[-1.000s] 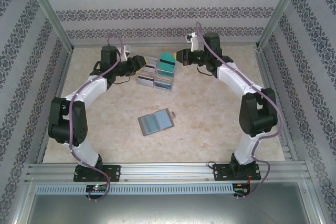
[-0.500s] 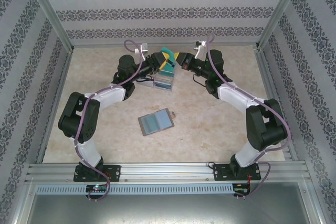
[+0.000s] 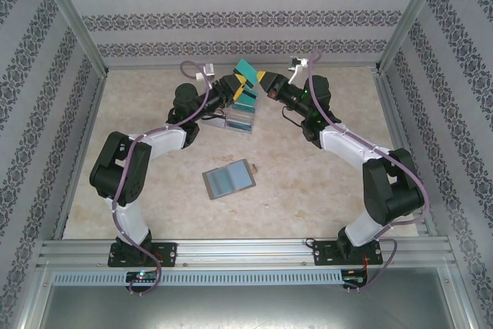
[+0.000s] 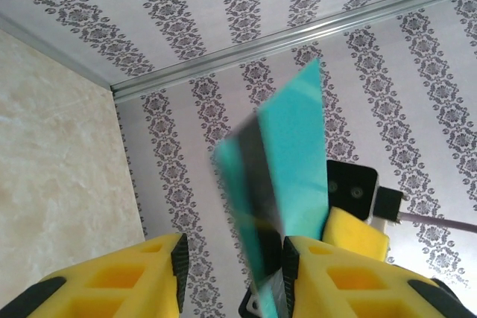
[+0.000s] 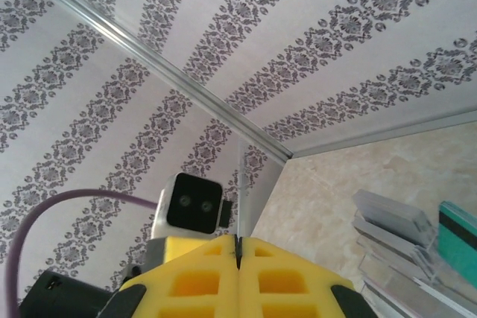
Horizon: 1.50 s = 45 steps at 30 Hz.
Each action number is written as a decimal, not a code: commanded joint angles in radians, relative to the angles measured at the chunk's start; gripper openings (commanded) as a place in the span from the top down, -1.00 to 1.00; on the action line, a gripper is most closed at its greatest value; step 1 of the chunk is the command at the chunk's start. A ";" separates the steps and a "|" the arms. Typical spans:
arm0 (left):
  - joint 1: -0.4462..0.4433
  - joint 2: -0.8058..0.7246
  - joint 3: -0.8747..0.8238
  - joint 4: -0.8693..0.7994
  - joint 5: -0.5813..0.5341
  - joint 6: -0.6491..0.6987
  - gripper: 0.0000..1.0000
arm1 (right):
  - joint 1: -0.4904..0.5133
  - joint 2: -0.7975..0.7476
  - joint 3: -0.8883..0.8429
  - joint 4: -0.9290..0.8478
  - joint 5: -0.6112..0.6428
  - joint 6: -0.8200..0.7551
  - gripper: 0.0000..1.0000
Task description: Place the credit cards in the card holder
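One teal card (image 4: 291, 176) is hovering by the surface's (image 3: 323, 182) far edge between the left pincer's (image 4: 232, 258) parted jaws, grip unclear to us; right pincer (image 5: 238, 247) pressing shut; card holder (image 3: 229, 180) lying open mid-surface, seemingly unfilled.

A blurred teal card (image 4: 294, 176) stands tilted between the left gripper's (image 4: 235, 262) parted yellow fingers (image 4: 119, 281), close to the right-hand one, with patterned wallpaper (image 4: 186, 27) behind.

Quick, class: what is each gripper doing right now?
Left gripper: open, jaws either side of the card.
Right gripper: shut on the card.
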State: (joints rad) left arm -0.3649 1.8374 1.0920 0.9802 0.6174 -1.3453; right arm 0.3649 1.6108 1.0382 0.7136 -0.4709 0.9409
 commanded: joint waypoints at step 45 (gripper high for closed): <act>0.068 -0.102 0.339 -0.898 0.511 0.644 1.00 | -0.076 0.098 0.395 -0.773 -0.581 -0.347 0.79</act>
State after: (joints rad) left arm -0.2932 1.7584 1.4078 0.1200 1.1061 -0.7448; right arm 0.2905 1.7168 1.4055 -0.0582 -1.0485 0.6186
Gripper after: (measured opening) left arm 0.055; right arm 0.121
